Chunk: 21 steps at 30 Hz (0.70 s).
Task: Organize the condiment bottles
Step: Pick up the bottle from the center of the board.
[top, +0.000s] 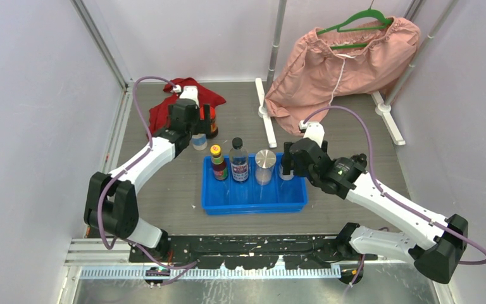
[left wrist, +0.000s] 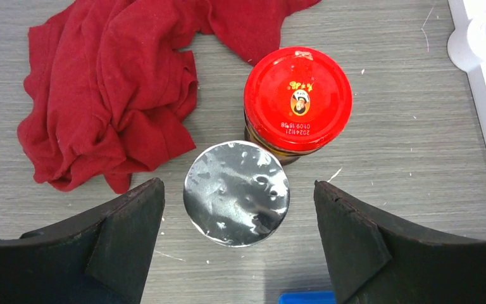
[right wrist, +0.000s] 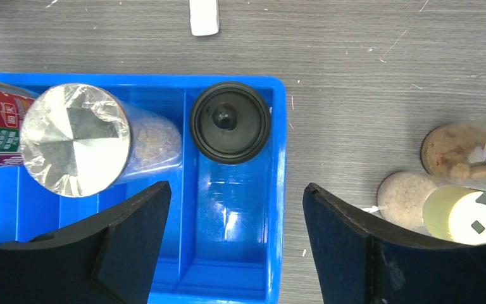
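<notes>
A blue tray (top: 253, 201) holds a dark bottle with a yellow cap (top: 217, 161), a clear bottle with a black cap (top: 238, 159) and a silver-capped jar (top: 265, 164). My right gripper (top: 286, 162) is open above the tray's right end (right wrist: 277, 190), just near of a black-capped bottle (right wrist: 230, 122); the silver-capped jar (right wrist: 76, 138) stands to its left. Two more bottles stand on the table right of the tray, both with beige contents (right wrist: 461, 147) (right wrist: 406, 193) and one yellow-capped (right wrist: 465, 215). My left gripper (left wrist: 238, 215) is open over a foil-topped bottle (left wrist: 236, 192) beside a red-lidded jar (left wrist: 298, 99).
A red cloth (left wrist: 114, 88) lies left of the red-lidded jar. A clothes rack with a pink garment (top: 342, 63) stands at the back, its white feet (top: 264, 111) on the table. The tray's corner (left wrist: 307, 297) is just near of the left gripper.
</notes>
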{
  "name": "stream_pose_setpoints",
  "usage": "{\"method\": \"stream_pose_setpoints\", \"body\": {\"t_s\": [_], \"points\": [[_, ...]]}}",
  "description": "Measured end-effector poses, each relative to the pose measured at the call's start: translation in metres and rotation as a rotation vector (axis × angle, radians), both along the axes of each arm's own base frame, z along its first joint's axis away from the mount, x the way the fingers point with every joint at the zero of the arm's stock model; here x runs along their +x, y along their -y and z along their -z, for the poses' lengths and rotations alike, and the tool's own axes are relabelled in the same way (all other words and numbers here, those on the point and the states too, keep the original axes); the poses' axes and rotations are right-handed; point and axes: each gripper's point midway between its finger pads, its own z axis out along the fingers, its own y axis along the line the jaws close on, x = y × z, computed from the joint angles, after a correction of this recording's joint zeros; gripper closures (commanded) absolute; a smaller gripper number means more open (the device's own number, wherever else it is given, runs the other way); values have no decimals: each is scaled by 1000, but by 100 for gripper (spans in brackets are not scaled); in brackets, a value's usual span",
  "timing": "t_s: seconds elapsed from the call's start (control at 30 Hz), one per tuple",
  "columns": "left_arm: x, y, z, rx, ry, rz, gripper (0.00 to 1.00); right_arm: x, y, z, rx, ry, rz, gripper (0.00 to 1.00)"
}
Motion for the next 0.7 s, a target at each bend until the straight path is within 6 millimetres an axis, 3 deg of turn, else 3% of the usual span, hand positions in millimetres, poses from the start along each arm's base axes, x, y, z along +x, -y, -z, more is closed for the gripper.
{"method": "stream_pose_setpoints", "body": {"t_s": [0.23, 0.7], "points": [[0, -2, 7, 1, 6, -11, 22, -2, 4, 14, -8, -29, 1, 18], [1, -4, 16, 12, -12, -26, 30, -1, 4, 19, 3, -37, 2, 18]]}}
